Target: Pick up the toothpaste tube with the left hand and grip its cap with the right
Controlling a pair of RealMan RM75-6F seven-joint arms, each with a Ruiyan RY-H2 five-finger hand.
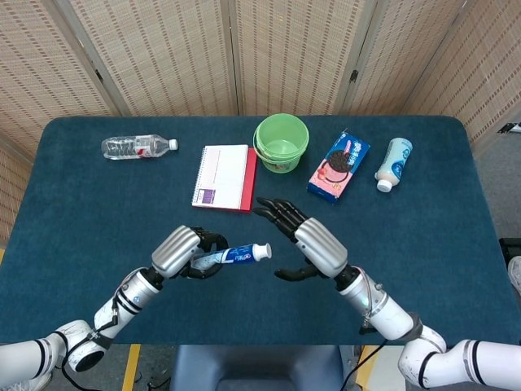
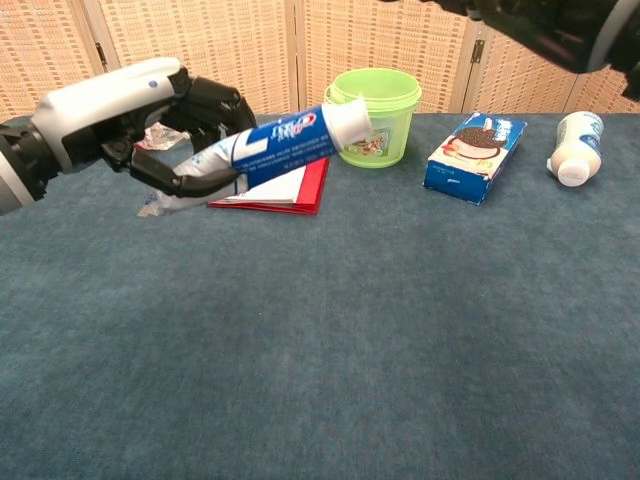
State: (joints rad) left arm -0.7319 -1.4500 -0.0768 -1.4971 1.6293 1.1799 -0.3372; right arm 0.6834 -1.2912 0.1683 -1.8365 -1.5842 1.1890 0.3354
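Observation:
The blue and white toothpaste tube (image 1: 232, 255) (image 2: 280, 146) is held off the table, lying nearly level with its white cap (image 1: 261, 250) (image 2: 348, 118) pointing right. My left hand (image 1: 183, 250) (image 2: 140, 118) grips the tube's tail end. My right hand (image 1: 305, 240) is open with its fingers spread, a short way to the right of the cap and not touching it. In the chest view only a dark edge of the right hand (image 2: 545, 25) shows at the top right.
At the back of the blue table (image 1: 98, 204) lie a clear water bottle (image 1: 138, 147), a red-edged notebook (image 1: 224, 176), a green bucket, a cookie box (image 1: 339, 164) and a white bottle (image 1: 393, 163) on its side.

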